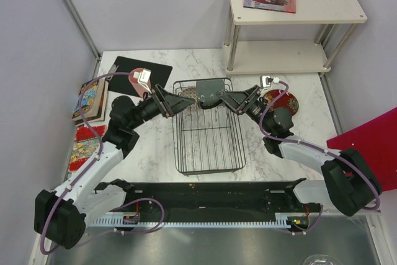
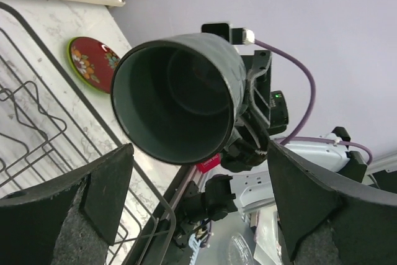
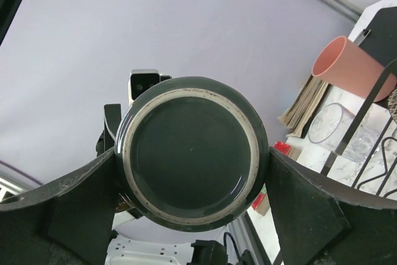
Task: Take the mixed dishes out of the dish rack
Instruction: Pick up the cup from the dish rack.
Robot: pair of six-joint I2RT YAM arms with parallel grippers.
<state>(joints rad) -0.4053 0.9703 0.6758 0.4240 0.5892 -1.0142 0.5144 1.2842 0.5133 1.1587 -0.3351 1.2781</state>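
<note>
Mug [image 1: 208,90]: dark grey glazed ceramic, cylindrical, with a pale unglazed foot ring. Position: aloft over the far end of the rack [image 1: 180,153], a black wire grid. Axis: level, mouth toward the left gripper [image 2: 198,148], base toward the right gripper [image 1: 225,98]. Right gripper: clamped across the mug's body. Left gripper: spread wide, just short of the rim, touching nothing. A handover leftward looks likely.
</note>
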